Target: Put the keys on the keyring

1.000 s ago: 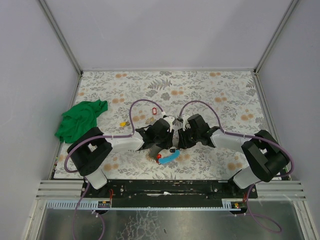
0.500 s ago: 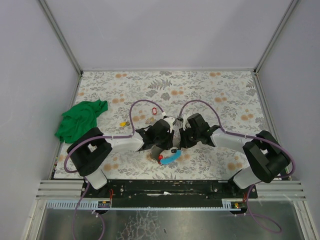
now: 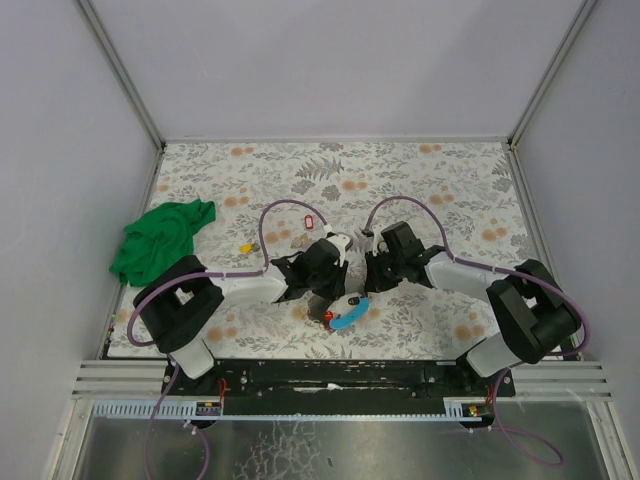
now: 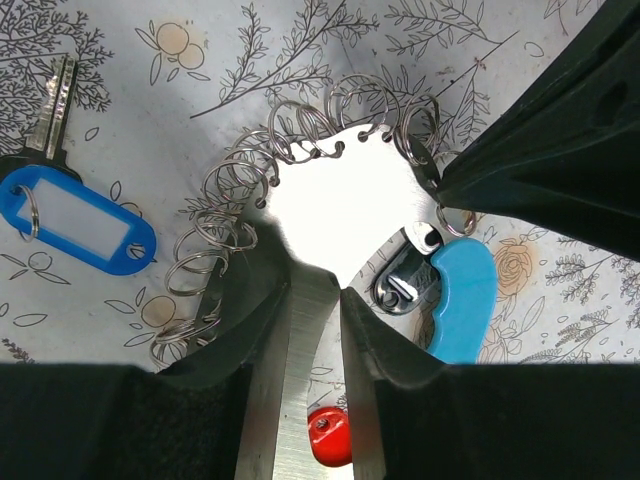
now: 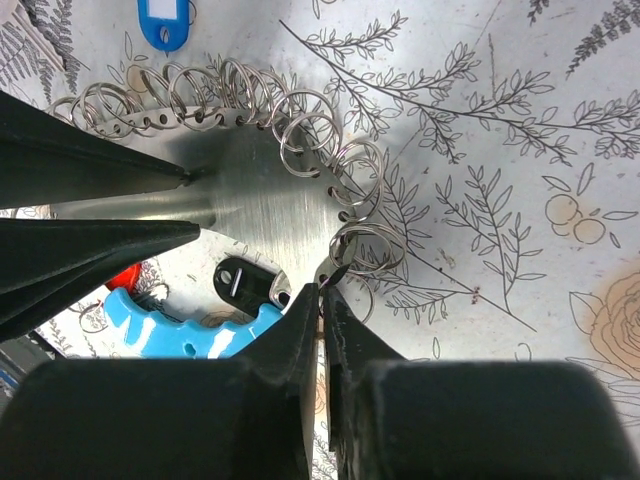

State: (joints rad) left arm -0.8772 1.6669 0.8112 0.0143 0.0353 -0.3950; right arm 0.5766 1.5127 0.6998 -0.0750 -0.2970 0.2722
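Observation:
The keyring holder is a flat metal plate [image 4: 340, 215] with several split rings [image 4: 215, 215] along its edge. My left gripper [image 4: 318, 280] is shut on the plate's edge. My right gripper [image 5: 322, 288] is shut on one split ring [image 5: 362, 245] at the plate's other side [image 5: 250, 200]. A blue-tagged key [image 4: 75, 218] lies on the cloth to the left, apart from the rings; its tag also shows in the right wrist view [image 5: 165, 22]. A red-tagged key [image 3: 308, 219] lies farther back on the table.
A blue-handled tool [image 3: 347, 316] with a red knob [image 4: 330, 435] lies under the plate, by a black clip [image 5: 245, 283]. A green cloth [image 3: 160, 238] is bunched at the left. A small yellow item [image 3: 246, 246] lies near the left arm's cable.
The right gripper and the plate have shifted slightly right. The blue-handled tool has moved a little right with them. The left grip is unchanged; the right gripper has closed further.

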